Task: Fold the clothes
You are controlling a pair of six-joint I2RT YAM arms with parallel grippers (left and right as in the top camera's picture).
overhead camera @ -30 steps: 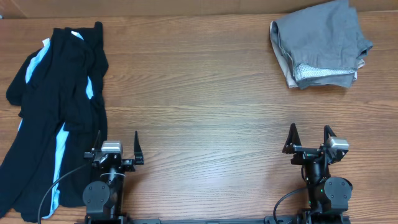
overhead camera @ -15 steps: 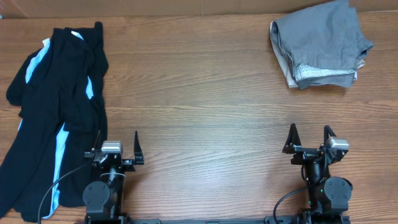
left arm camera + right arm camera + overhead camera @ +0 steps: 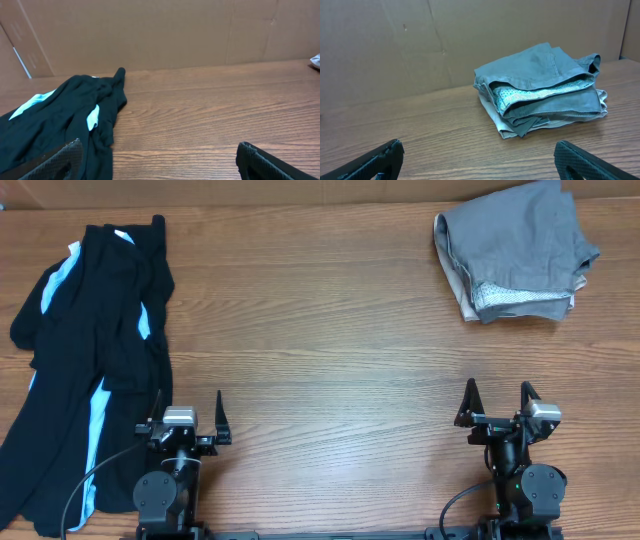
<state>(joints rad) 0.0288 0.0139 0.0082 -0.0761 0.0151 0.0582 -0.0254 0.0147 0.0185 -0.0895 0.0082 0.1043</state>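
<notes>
Two arms sit at the near edge of the table (image 3: 330,330), and in the last second nothing has changed. The left gripper (image 3: 187,402) and the right gripper (image 3: 497,395) are each where they were, jaws spread wide and holding nothing. The clothes (image 3: 95,370) lie in a loose, rumpled heap at the left side of the table, black cloth with light blue showing through in strips. The heap's near end is just beside the left gripper but apart from it. Set against the earlier frame, no fold or edge of that heap has shifted. The grey garments (image 3: 515,250) rest in their neat stack at the far right corner, likewise unmoved. I take this to mean the folding has not begun — the first reach, most likely from the left arm towards the dark heap, is yet to come.
</notes>
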